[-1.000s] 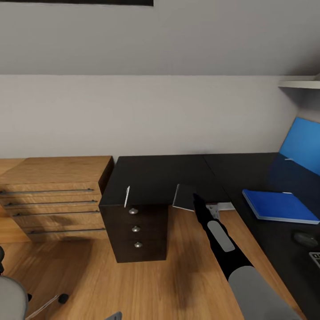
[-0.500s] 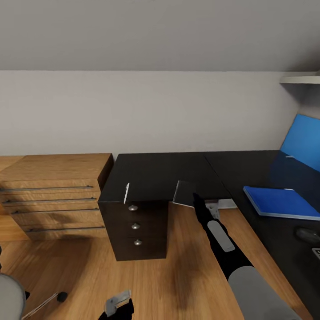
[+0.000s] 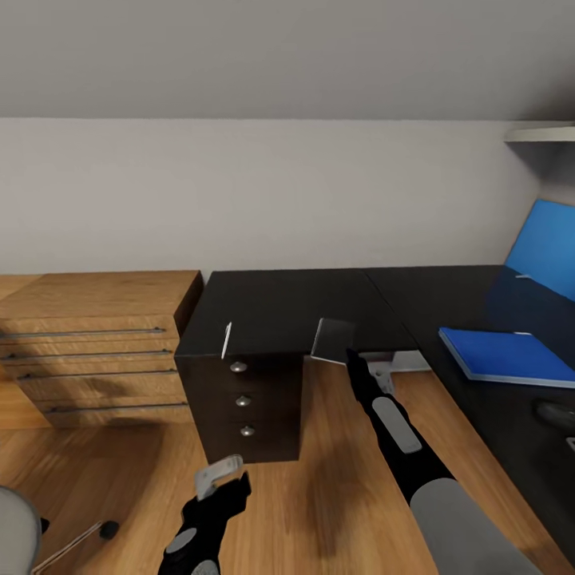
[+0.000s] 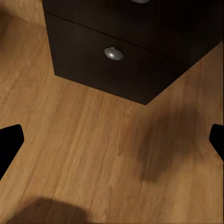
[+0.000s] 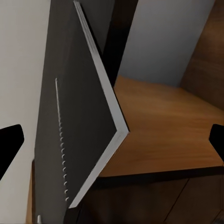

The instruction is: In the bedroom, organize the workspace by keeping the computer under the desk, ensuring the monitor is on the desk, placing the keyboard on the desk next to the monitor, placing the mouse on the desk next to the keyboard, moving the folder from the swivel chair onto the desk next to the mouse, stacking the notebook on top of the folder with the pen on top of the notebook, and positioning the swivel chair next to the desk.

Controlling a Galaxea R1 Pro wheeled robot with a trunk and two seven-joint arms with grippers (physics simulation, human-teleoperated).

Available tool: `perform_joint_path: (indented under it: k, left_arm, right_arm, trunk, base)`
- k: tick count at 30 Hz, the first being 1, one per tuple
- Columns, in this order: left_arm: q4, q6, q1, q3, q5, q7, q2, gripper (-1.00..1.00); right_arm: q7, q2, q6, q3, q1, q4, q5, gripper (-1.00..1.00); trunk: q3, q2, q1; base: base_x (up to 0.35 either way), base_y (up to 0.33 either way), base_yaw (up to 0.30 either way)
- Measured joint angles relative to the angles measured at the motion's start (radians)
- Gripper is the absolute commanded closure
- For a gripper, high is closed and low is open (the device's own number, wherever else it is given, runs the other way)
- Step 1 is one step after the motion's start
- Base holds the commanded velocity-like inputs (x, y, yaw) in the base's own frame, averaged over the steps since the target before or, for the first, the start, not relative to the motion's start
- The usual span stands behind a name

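Reaching toward the table [image 3: 319, 299] edge, the right tool [image 3: 352, 357] sits by the one notebook [image 3: 331, 341]; its fingers [image 5: 10, 140] stand apart, and so do the left tool's [image 3: 222, 477] over the floor beside the three-knob drawer unit [image 3: 243, 403]. One blue folder [image 3: 507, 355] lies on the table, one pen [image 3: 227, 340] at its edge.

The blue folder [image 3: 509, 355] lies on the black desk [image 3: 319, 307]; the notebook [image 3: 331, 341] overhangs its front edge.
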Motion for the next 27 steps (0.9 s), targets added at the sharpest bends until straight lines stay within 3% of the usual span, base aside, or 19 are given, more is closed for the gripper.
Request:
perform_joint_path:
  k: [11,17,23,27]
  left_arm:
    - [-0.044,0.011,0.0,0.012,0.009,0.002,-0.043,-1.0]
    - [-0.047,0.014,0.0,0.019,0.009,0.002,-0.045,-1.0]
    - [-0.047,0.014,0.0,0.019,0.009,0.004,-0.045,-1.0]
    - [-0.045,0.014,0.0,0.018,0.003,0.004,-0.033,-1.0]
  right_arm:
    - [0.002,-0.005,0.062,-0.009,0.0,-0.001,-0.005,-1.0]
    - [0.007,-0.013,0.085,-0.045,0.0,-0.005,-0.007,-1.0]
    - [0.013,-0.008,0.088,-0.044,0.002,-0.004,-0.008,-1.0]
    - [0.078,-0.01,0.087,-0.04,0.021,-0.001,-0.003,-1.0]
  trunk:
    - [-0.034,-0.077,0.042]
    - [-0.05,-0.112,0.061]
    - [-0.05,-0.112,0.061]
    - [-0.05,-0.112,0.061]
  base:
    - [0.0,0.0,0.0]
    - [0.0,0.0,0.0]
    - [0.0,0.0,0.0]
    - [0.0,0.0,0.0]
